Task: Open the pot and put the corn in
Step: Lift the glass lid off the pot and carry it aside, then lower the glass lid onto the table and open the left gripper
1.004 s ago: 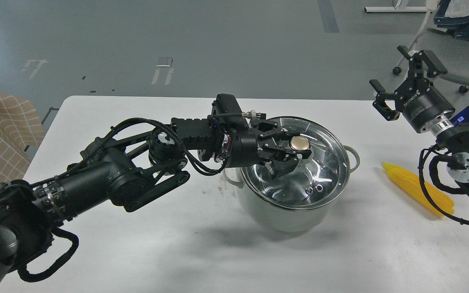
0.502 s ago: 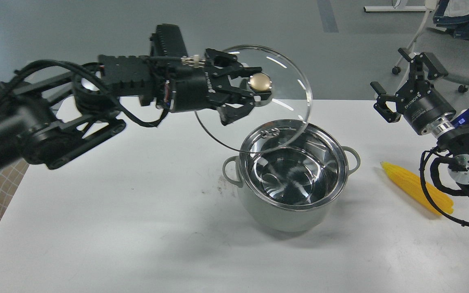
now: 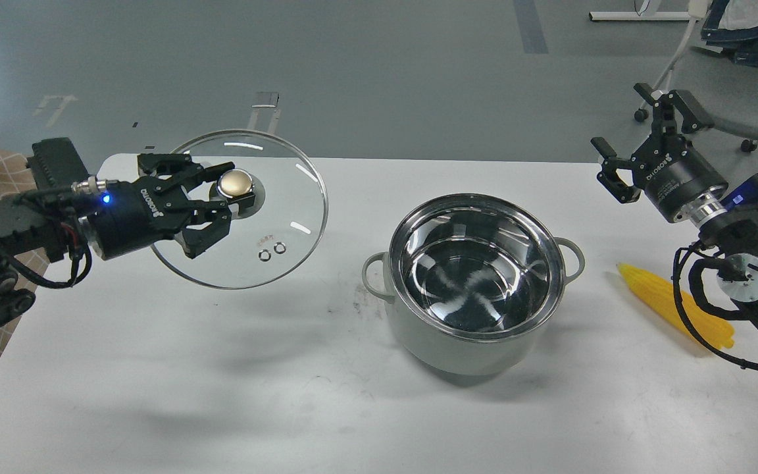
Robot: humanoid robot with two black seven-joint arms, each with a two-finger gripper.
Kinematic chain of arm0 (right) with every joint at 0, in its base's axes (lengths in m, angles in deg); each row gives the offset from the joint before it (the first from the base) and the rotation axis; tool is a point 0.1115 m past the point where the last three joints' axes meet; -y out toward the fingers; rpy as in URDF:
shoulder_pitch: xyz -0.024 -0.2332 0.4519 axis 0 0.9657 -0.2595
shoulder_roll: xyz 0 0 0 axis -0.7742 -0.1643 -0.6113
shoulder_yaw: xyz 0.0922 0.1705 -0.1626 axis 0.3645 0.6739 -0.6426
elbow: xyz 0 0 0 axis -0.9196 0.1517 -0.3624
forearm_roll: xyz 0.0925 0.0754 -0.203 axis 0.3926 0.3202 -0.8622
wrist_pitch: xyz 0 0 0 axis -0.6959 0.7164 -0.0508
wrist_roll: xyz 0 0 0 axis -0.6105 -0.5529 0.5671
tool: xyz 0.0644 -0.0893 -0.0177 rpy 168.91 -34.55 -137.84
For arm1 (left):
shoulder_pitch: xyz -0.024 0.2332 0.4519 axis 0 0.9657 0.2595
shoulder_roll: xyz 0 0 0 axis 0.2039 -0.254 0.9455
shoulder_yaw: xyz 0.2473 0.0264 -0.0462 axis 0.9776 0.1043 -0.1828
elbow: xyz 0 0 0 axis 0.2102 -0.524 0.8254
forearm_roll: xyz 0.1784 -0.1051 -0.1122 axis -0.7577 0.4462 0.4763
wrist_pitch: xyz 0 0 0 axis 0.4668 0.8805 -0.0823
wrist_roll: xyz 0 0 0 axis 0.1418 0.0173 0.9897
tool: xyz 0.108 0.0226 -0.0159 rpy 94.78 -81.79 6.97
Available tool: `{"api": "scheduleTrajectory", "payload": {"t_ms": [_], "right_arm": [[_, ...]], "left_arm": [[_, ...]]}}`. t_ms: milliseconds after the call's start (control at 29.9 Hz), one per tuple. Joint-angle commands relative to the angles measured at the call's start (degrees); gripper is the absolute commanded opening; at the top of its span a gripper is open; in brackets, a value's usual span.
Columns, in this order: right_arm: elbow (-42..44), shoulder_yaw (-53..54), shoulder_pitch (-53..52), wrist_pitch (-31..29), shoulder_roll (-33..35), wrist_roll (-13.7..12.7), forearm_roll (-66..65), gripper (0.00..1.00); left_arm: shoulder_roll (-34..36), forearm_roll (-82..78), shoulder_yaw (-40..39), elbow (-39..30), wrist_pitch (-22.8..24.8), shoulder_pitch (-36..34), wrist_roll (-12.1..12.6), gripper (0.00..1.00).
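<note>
the pot (image 3: 471, 329) stands uncovered on the white table (image 3: 221, 395), its shiny steel inside bare, one loop handle on its left side and one on its right; well to the left of the pot, the left gripper (image 3: 224, 207) has its fingers closed about the brass-coloured knob (image 3: 234, 184) of the glass lid (image 3: 241, 209); the lid hangs tilted in the air above the table, clear of the pot, its shadow on the tabletop below it; a small blue light shows on the gripper's body, further left of the pot; to the right of the pot lies the corn (image 3: 668, 304), flat on the table, its pointed end turned toward the pot and near the right handle without touching it; the far end of the cob is partly hidden behind the cables of the right arm; up and to the right of the pot, the right gripper (image 3: 642, 145) is raised above the table edge with its fingers spread wide and nothing between them; behind it, beyond the pot's right side, a grey chair (image 3: 734, 92) stands on the floor
</note>
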State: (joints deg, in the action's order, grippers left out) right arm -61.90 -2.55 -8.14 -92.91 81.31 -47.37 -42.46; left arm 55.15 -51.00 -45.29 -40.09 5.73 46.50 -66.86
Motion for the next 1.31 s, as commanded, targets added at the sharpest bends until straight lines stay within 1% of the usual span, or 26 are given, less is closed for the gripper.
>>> {"api": "scheduleTrajectory", "payload": {"t_ms": [0,100,134,234,368,603,904,1038,1272], "right_arm": [[0.0,0.0,0.1,0.0,0.0,0.0,-0.1,0.98],[0.0,0.0,0.1,0.0,0.0,0.0,-0.1,0.98],[0.0,0.0,0.1,0.0,0.0,0.0,-0.1,0.98],[0.0,0.0,0.1,0.0,0.2,0.0,-0.1,0.98],[0.0,0.0,0.2,0.0,0.1,0.0,-0.1,0.98],[0.1,0.0,0.7,0.0,0.0,0.0,-0.2,0.98],[0.0,0.0,0.9,0.0,0.0,0.0,-0.2,0.98],[0.0,0.0,1.1,0.0,0.0,0.0,-0.2,0.98],[0.0,0.0,1.1,0.0,0.1,0.0,-0.2,0.98]], "left_arm": [[-2.5,-0.5,0.1,6.1,-7.0,5.7,-0.2,0.16],[-6.0,-0.6,0.6,10.8,-11.3,7.4,-0.2,0.16],[-6.6,-0.6,0.7,12.0,-11.9,7.6,-0.3,0.16],[-8.5,-0.3,0.8,16.4,-11.9,8.7,-0.8,0.16],[-11.4,0.2,0.5,19.0,-11.9,9.9,-1.0,0.16],[-13.9,0.2,0.0,19.9,-11.9,12.9,-1.0,0.17],[-15.0,2.3,-0.1,20.1,-11.9,13.2,-1.0,0.20],[-15.7,2.3,0.0,21.7,-11.9,13.5,-1.0,0.24],[-17.8,2.4,-0.2,23.2,-11.9,14.2,-0.8,0.25]]}}
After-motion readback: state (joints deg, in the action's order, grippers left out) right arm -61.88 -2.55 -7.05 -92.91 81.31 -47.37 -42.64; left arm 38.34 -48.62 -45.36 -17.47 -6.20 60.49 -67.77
